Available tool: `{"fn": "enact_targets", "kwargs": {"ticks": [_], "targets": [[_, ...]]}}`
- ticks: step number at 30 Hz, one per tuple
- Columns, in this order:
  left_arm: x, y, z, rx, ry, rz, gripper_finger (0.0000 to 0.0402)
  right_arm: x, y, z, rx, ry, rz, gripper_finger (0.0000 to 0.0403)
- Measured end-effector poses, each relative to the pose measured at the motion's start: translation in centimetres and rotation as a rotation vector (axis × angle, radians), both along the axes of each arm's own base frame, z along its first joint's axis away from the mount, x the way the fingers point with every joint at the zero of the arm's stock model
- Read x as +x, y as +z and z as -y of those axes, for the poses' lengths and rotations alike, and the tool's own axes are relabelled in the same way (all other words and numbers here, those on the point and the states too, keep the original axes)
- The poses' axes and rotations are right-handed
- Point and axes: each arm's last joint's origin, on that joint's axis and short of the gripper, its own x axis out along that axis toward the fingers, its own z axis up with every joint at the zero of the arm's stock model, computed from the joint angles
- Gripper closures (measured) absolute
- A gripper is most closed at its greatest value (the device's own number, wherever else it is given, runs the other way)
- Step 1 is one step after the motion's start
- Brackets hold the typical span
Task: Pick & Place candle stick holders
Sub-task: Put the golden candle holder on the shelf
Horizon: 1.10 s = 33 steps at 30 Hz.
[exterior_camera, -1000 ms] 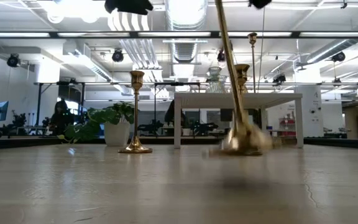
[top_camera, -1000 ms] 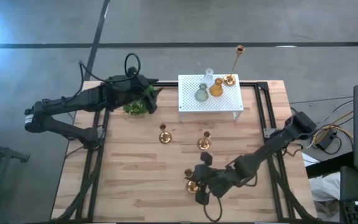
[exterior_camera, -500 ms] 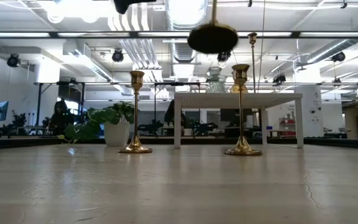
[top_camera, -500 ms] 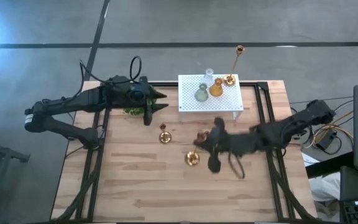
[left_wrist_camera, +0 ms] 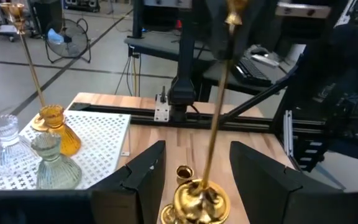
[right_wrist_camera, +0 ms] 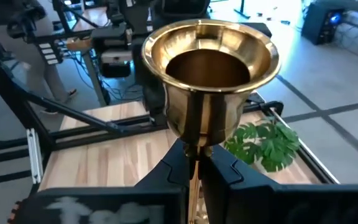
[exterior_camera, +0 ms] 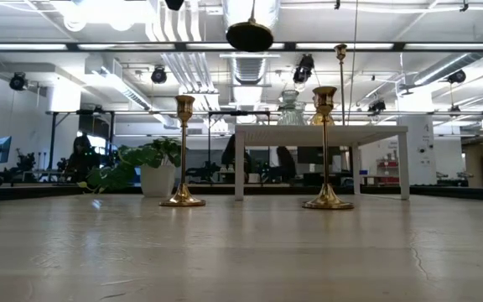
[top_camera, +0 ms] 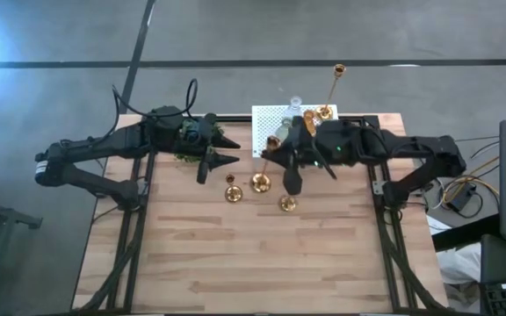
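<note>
The right end effector [top_camera: 281,149] is clenched on a gold candlestick [top_camera: 262,180], lifted clear of the worktop [top_camera: 235,254] beside the white perforated stand [top_camera: 266,118]. The left end effector [top_camera: 220,151] hangs released near the plant [top_camera: 185,156]. No legible writing shows.

In the high view, we see the white perforated stand [top_camera: 266,120] partly covered by the right arm, which hides most of the glass holders on it. In the low view, the raised shiny gold candlestick [exterior_camera: 250,35] shows only its round base at the top edge. In the left wrist view, its cup is cut off at the top edge.
</note>
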Motion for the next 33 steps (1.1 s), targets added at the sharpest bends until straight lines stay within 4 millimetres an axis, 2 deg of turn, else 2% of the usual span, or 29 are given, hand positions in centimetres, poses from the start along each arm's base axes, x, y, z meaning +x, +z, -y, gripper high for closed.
{"fn": "enact_targets", "kwargs": {"ticks": [5, 14, 22, 33], "targets": [[0.0, 0.2, 0.0, 0.002, -0.002, 0.019, 0.0218, 1.5, 0.6, 1.4, 0.004, 0.042, 0.000, 0.0392], [0.0, 0.2, 0.0, -0.017, 0.000, 0.019, 0.0218, 4.8, 0.7, 2.5, -0.048, 0.125, -0.019, 0.0392], [0.0, 0.0, 0.0, -0.035, -0.010, 0.002, 0.0218, 5.9, 2.8, 3.6, -0.077, 0.156, 0.015, 0.0392], [0.1, 0.8, 0.1, -0.012, -0.026, 0.084, 0.0218, 6.2, 3.0, 4.1, -0.072, 0.173, 0.023, 0.0392]]}}
